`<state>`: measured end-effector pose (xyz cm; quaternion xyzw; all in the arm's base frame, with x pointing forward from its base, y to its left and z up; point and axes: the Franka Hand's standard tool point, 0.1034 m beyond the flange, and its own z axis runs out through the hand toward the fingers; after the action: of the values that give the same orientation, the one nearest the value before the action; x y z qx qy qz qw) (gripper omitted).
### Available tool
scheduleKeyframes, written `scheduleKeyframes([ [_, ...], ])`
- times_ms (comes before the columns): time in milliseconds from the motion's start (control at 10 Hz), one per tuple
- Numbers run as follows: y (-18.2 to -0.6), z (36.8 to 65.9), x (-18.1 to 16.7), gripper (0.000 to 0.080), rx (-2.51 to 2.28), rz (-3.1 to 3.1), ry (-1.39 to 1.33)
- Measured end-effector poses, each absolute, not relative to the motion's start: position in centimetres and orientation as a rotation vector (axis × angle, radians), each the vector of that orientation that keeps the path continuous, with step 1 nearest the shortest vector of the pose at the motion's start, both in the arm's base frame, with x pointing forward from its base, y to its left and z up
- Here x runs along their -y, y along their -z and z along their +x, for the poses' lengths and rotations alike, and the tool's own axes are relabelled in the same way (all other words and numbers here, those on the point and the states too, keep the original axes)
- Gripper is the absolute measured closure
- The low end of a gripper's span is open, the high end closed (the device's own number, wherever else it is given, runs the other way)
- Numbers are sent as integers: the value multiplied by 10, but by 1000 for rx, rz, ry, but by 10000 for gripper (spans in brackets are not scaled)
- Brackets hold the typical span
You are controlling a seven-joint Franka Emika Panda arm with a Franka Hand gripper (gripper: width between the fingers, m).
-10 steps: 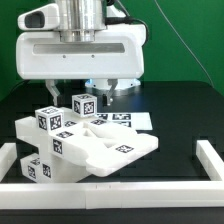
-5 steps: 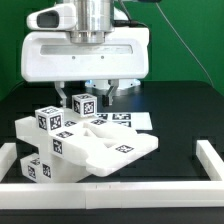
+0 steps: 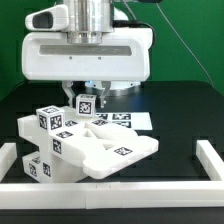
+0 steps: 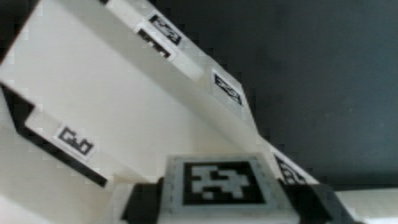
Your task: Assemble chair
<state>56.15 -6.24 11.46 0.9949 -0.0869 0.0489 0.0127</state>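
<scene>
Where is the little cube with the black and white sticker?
In the exterior view the little cube sits near the middle, right under the claw, above the white chair pile.

Tagged cube, apparently between gripper fingers

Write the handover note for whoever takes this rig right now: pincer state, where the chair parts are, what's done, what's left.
Pincer: low over the chair, fingers astride the tagged cube, gripping it.
Chair: a chunky white cluster of slabs and tagged blocks, sitting at the exterior view's left-centre of the black table. Marker board lies flat behind it.
Done: most parts look joined.
Left: probably seating that cube; check the joints.
</scene>
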Motion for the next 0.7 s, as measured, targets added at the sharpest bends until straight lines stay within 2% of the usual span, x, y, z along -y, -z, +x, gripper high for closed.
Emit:
scheduleKeyframes([
  [600,-114,562,64,519,1392,2870,-170],
  [700,-114,562,63,518,1402,2868,-171],
])
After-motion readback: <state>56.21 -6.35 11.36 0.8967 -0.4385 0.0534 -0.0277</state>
